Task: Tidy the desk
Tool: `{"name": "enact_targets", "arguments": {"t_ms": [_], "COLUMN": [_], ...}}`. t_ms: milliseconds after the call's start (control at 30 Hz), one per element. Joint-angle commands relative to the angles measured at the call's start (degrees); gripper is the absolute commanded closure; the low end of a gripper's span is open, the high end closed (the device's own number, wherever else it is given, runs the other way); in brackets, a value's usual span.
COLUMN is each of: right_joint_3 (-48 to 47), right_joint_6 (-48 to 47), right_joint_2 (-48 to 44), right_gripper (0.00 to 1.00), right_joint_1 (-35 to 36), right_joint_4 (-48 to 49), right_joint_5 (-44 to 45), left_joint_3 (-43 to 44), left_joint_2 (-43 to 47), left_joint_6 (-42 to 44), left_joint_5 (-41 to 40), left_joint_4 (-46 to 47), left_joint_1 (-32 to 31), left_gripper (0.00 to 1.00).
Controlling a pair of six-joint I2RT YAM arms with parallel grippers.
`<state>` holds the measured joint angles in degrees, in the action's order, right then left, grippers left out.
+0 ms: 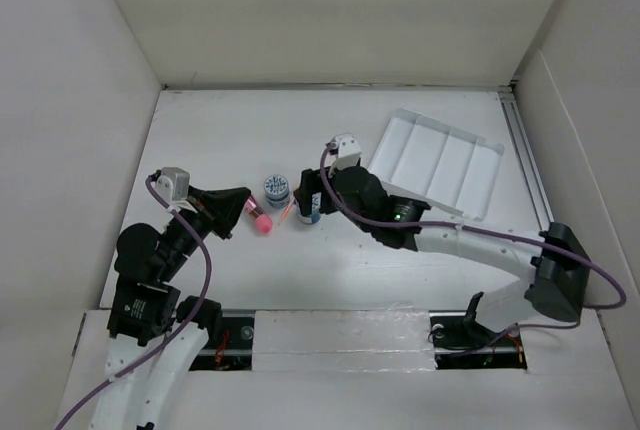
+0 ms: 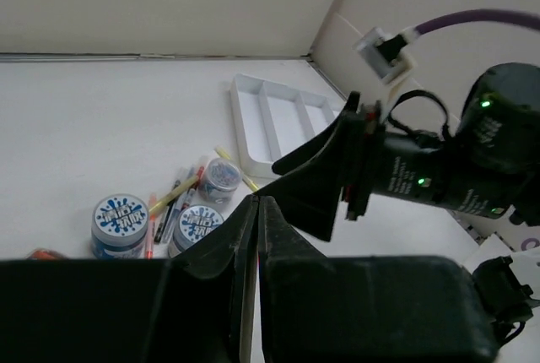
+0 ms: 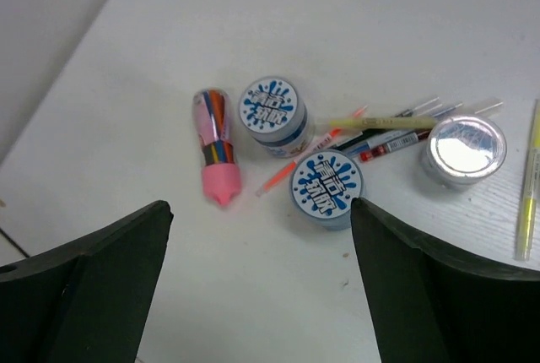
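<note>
The white desk holds a cluster of small items at its middle. A pink multi-colour pen lies left of two blue-and-white lidded jars, with a silver-lidded jar and loose pens behind them. My right gripper hangs open high above the nearer jar, its right finger over the jar's edge and nothing between the fingers. My left gripper is shut and empty, its tip high above the desk.
A white compartmented tray lies tilted at the back right, behind the right arm. A yellow pen lies apart at the right of the cluster. White panel walls bound the desk on three sides.
</note>
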<state>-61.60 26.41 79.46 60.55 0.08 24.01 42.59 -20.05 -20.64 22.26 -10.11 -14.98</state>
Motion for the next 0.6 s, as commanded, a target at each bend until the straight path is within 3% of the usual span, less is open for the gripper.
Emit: {"name": "enact_targets", "arguments": {"t_ms": [0,133,167,200,267,467,567], "right_joint_3": [-4.48,-11.07,-12.73,-15.27,-17.57,-25.05,-29.44], "right_joint_6": [-2.06,-4.79,-5.4,-6.71,-7.86,-10.33,-10.51], "right_joint_2": [6.13,15.27,17.03,20.18,23.01,30.92,34.96], "right_gripper": [0.07,0.05,0.05,0.05,0.05,0.07,0.07], "right_joint_1": [0.44,0.44,0.44,0.44,0.44,-1.4,-1.93], "right_joint_4": [-4.11,-8.5,-9.04,-9.04,-9.04,-8.25,-10.27], "right_joint_5": [1.57,2.7,2.97,4.02,4.38,-0.89,-3.61], "left_joint_3": [-0.49,-0.14,0.04,0.04,0.13,1.79,1.36], "left_joint_2": [-0.25,-0.95,-0.78,-0.43,0.8,2.56,2.65], "left_joint_6": [-0.36,-0.27,-0.27,-0.45,-0.62,-1.77,-1.77], "left_joint_5": [-0.38,-0.37,-1.33,-1.87,-3.88,-10.47,-9.7], "left_joint_4": [1.94,1.06,0.8,0.79,0.79,-1.58,-1.32], "left_joint_1": [0.91,1.54,1.54,1.54,1.54,1.54,1.54], "left_gripper": [1.0,0.96,0.9,0.77,0.66,0.62,0.62]}}
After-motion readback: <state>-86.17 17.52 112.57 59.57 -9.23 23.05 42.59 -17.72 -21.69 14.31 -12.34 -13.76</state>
